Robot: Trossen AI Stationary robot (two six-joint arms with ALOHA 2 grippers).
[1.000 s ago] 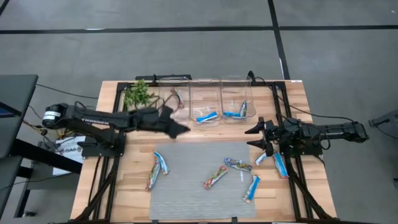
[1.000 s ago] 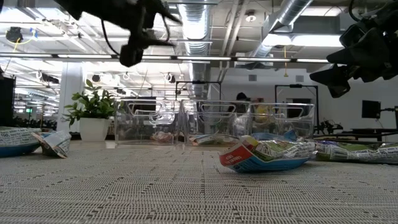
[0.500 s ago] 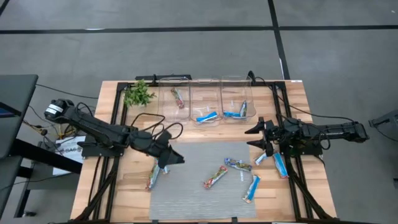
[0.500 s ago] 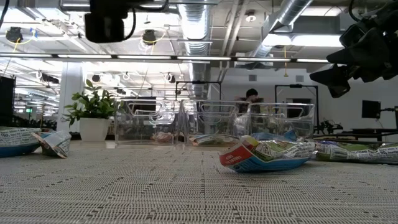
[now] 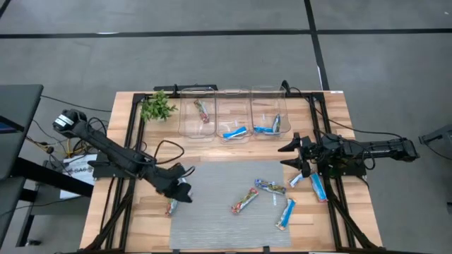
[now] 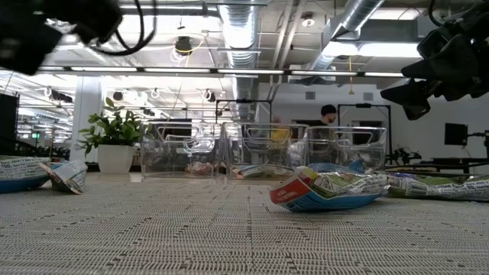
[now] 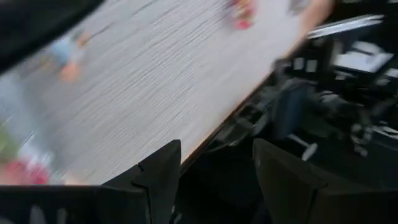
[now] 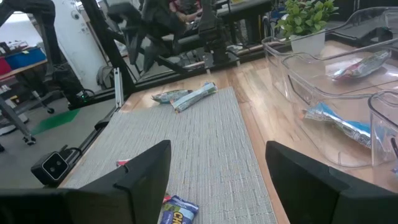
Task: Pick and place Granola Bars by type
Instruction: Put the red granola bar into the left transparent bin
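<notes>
A: Edges, clearance?
B: Grey woven mat [image 5: 226, 204] covers the table's near centre; bare wood table [image 5: 148, 212] strips on both sides. Three clear plastic bins [image 5: 233, 113] in a row at the far edge, potted plant [image 5: 157, 107] beside the leftmost. Mat's nearest strip is bare.
A: Granola Bars?
B: Flat crinkly wrappers. One red/green in the left bin [image 5: 202, 110], blue-white ones in the mid [image 5: 234, 132] and right bins [image 5: 274, 125]. Loose on the mat: red/green bar [image 5: 244, 200], silvery bar [image 5: 270, 187], blue bar [image 5: 286, 212]; two more blue [image 5: 316, 185] by the right edge.
A: Grippers?
B: Left gripper [image 5: 182, 192] sits over the mat's left edge, fingers part open, nothing held; a bar [image 5: 171, 206] lies just beside it, contact unclear. Right gripper [image 5: 288, 155] hovers at the mat's far right corner, fingers part open, empty, bars near but apart.
</notes>
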